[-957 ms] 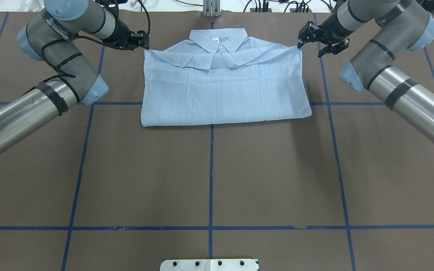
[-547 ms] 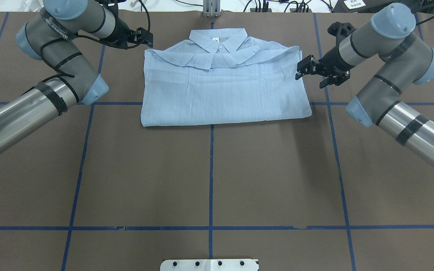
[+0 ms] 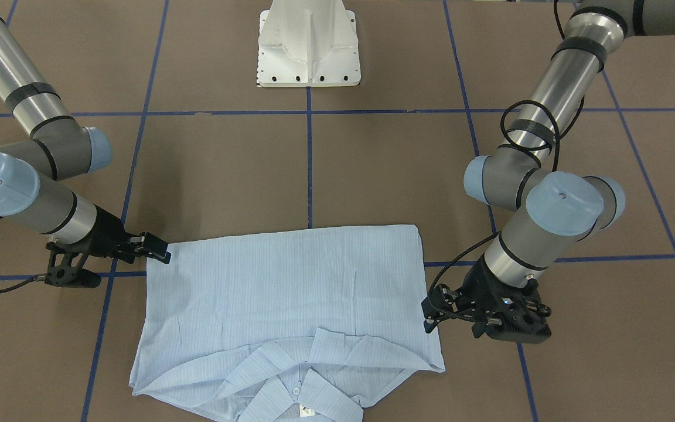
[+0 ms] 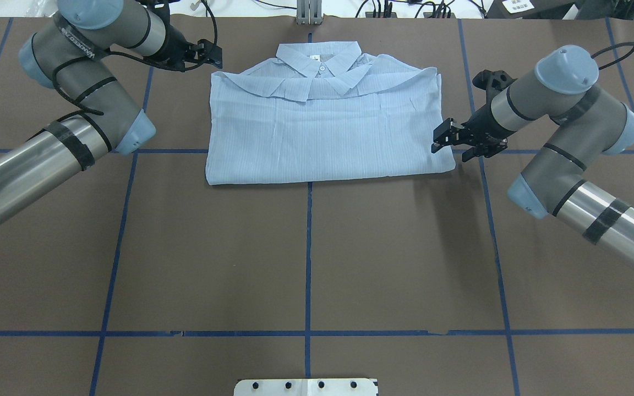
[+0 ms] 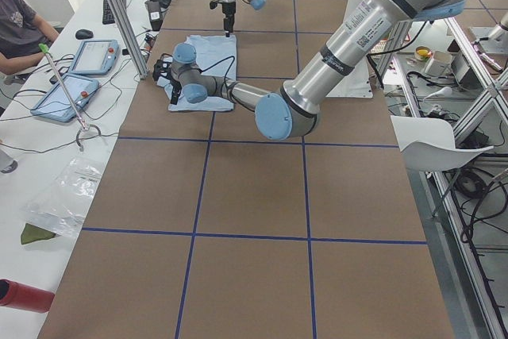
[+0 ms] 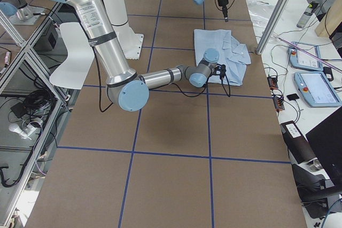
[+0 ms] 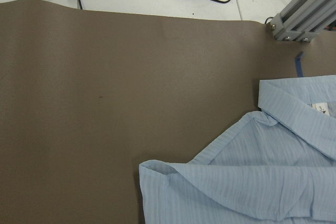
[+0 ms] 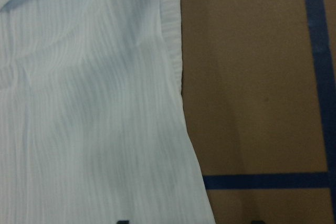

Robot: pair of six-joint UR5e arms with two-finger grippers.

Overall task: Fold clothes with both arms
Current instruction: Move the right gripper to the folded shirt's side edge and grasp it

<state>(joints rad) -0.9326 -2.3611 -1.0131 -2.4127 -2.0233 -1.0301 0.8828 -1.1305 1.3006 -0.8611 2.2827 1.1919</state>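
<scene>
The brown table (image 4: 306,247) holds the pale blue shirt (image 4: 322,132). The shirt lies flat, folded into a wide block, with its collar at its far edge. The right arm (image 4: 559,104) has slid along the shirt's right edge, from the collar end to the near corner. The right gripper (image 4: 452,149) now hangs just beside that corner, jaws spread and empty. The left gripper (image 4: 213,55) has stayed by the shirt's far left corner, jaws spread, holding nothing. It looks like the last fold is done and a new grab is coming.

Folded pale blue shirt (image 4: 328,129), collar up.
</scene>
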